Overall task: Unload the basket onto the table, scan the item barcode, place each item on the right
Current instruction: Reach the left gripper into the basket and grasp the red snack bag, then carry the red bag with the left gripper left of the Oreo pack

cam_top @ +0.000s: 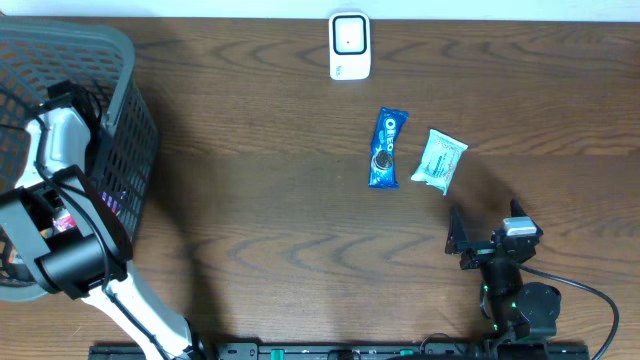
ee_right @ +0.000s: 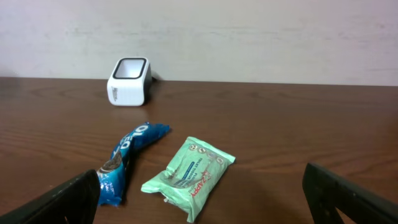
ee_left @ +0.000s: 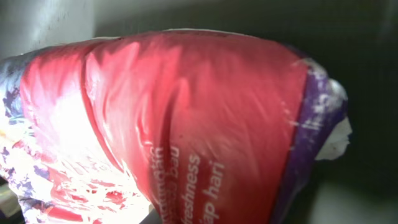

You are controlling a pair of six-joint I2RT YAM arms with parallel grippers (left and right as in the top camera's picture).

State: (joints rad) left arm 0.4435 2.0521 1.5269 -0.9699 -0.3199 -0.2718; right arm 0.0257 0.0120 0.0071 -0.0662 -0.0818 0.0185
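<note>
My left gripper (cam_top: 55, 215) is down inside the basket (cam_top: 125, 120) at the table's left edge, and its jaws are clenched. A red pouch (ee_left: 186, 124) with a purple end fills its wrist view, but I cannot see the fingers, so I cannot tell whether they pinch it. My right gripper (ee_right: 200, 186) hangs released, jaws wide, near the front edge. Ahead of it the Oreo pack (cam_top: 387, 148) and green packet (cam_top: 439, 160) lie side by side, with the scanner (cam_top: 349, 45) beyond.

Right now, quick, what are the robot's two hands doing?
Left gripper: closed, apparently on the red packet inside the basket.
Right gripper: open, holding nothing.
</note>
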